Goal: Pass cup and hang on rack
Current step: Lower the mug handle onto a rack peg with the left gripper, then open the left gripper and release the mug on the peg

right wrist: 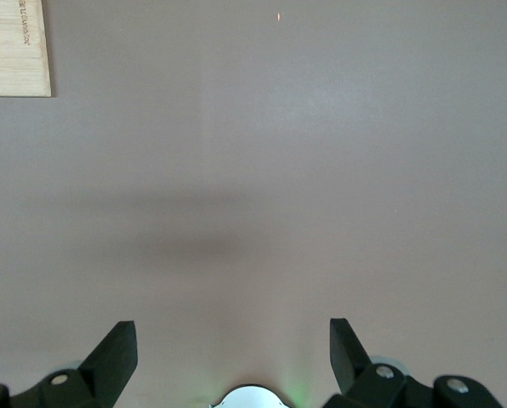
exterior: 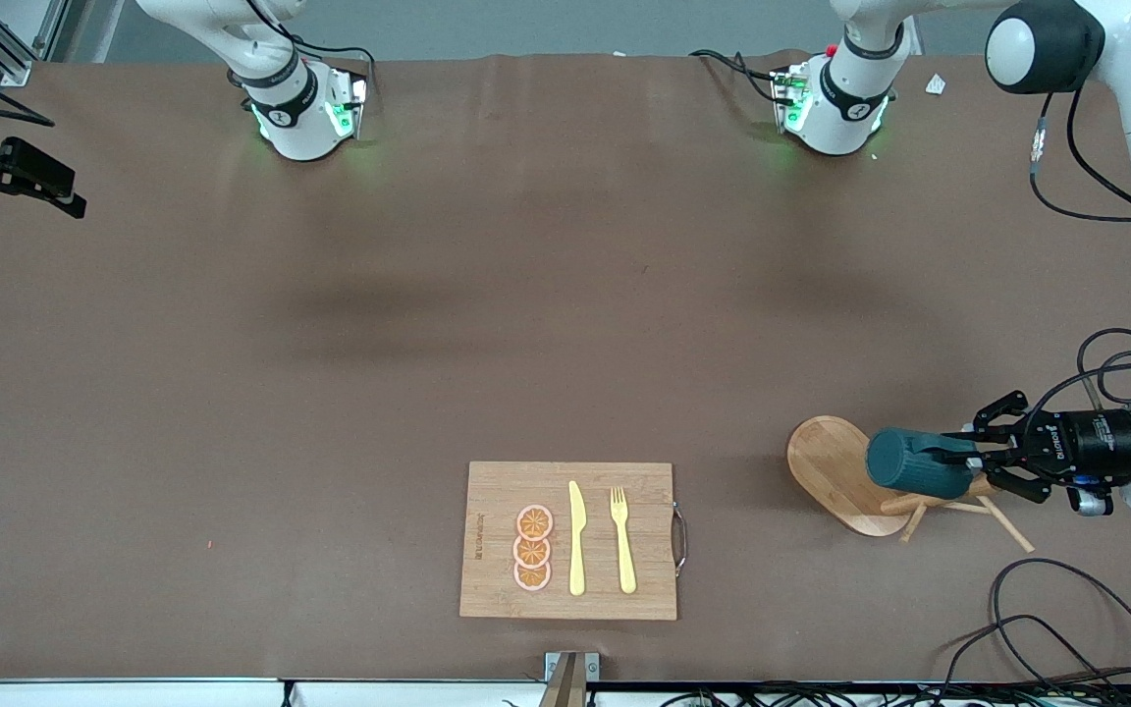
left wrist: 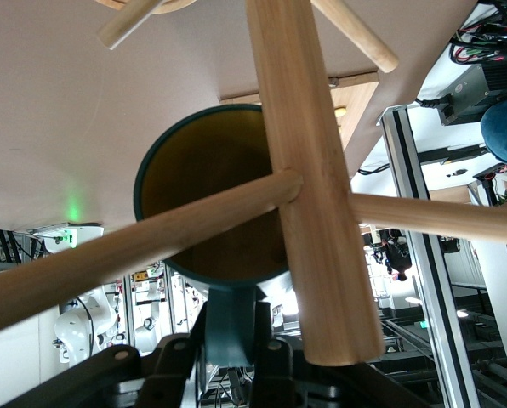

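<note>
Bamboo makes up the cutting board (exterior: pixel 568 540), which lies close to the front camera, in the middle of the table (exterior: pixel 428 324). On it rest three orange slices (exterior: pixel 533 548), a yellow knife (exterior: pixel 576 538) and a yellow fork (exterior: pixel 622 539), side by side.

A bit farther from the camera, toward the left arm's end of the table, stands the wooden rack (exterior: pixel 835 471) with its oval base. The left gripper (exterior: pixel 968 460) is over the rack, lying sideways, and it is holding the teal cup (exterior: pixel 919 462). Its fingers (left wrist: pixel 177 357) pinch the cup by the handle side. The cup lies on its side, with its bottom pointing toward the right arm's end of the table. In the left wrist view, the cup's yellow inside (left wrist: pixel 211 195) faces the rack's post (left wrist: pixel 309 170), and one thin peg (left wrist: pixel 143 242) crosses the cup's mouth.

Farthest back, the right gripper (right wrist: pixel 232 357) waits high over bare table, with its fingers spread wide and holding nothing.
</note>
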You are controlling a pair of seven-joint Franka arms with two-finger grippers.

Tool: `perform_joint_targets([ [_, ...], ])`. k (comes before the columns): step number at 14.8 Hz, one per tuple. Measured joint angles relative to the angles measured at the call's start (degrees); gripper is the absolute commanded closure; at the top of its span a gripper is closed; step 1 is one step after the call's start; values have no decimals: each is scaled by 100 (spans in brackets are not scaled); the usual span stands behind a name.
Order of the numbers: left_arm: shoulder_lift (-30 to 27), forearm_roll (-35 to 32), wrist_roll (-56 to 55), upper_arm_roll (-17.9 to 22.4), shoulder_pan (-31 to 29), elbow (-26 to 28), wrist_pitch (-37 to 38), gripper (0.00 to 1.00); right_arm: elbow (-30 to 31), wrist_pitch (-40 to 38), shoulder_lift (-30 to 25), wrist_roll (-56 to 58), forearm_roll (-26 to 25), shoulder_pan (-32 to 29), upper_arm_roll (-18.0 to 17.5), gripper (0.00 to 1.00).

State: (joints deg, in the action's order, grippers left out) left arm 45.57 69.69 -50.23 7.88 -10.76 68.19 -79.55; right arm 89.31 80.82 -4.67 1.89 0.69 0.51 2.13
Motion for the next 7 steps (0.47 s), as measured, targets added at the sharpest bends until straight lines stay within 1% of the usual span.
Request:
perform_joint_targets([
  [1,1,2,0,0,0,0,0,93,0,0,0,1,0,0,0,0],
  [2,2,3,0,0,0,0,0,88,0,0,0,2,0,0,0,0],
  [3,3,6,0,0,0,0,0,79,0,0,-1,3,0,0,0,0],
  [4,5,10,0,-1,0,0,0,64,0,0,-1,3,0,0,0,0],
  [7,12,12,1,-2,0,0,0,9,0,0,-2,4,0,0,-2,0],
])
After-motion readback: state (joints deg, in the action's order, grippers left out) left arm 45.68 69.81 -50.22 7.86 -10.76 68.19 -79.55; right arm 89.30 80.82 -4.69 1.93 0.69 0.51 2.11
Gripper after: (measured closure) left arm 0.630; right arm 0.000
